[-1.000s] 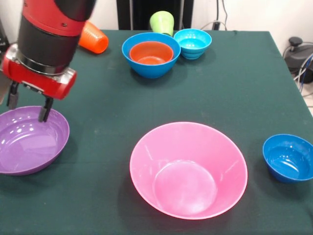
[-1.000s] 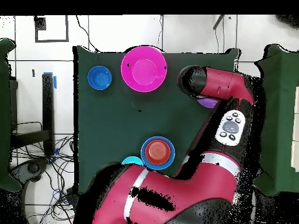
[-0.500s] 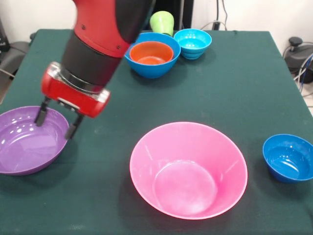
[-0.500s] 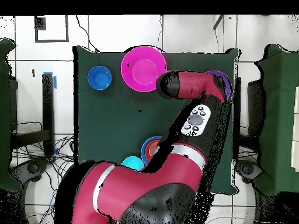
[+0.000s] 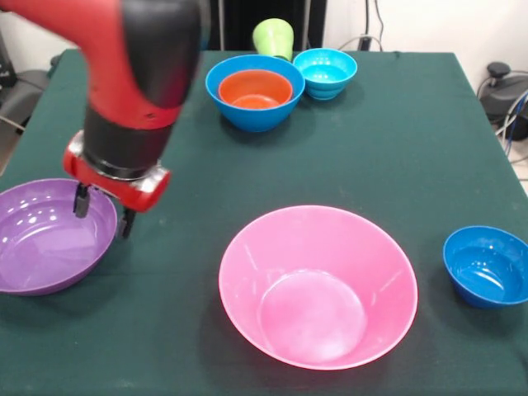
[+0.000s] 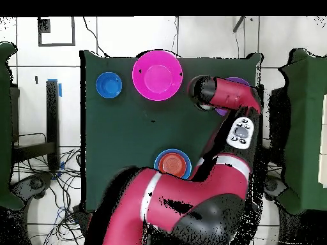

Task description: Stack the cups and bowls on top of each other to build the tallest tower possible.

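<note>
My gripper (image 5: 104,214) is open and straddles the right rim of the large shallow purple bowl (image 5: 45,239), one finger inside and one outside. The huge pink bowl (image 5: 318,285) sits at front centre, with the small dark blue bowl (image 5: 487,266) to its right. The small orange bowl (image 5: 255,88) is nested in the medium blue bowl (image 5: 247,115) at the back, beside the small cyan bowl (image 5: 325,72). The lime green cup (image 5: 273,37) lies behind them. The orange cup is hidden behind my arm. In the overhead view my arm (image 6: 223,96) covers most of the purple bowl (image 6: 239,81).
The dark green table (image 5: 396,157) has its left edge close to the purple bowl. Cables and a dark device (image 5: 502,91) lie off the right side. The overhead view shows the pink bowl (image 6: 156,74) and the dark blue bowl (image 6: 108,84) at the edge far from the base.
My arm has swung from the purple bowl's far rim to its right rim, and the gripper has dropped slightly, its fingers now either side of the rim. The bowls have not moved.
</note>
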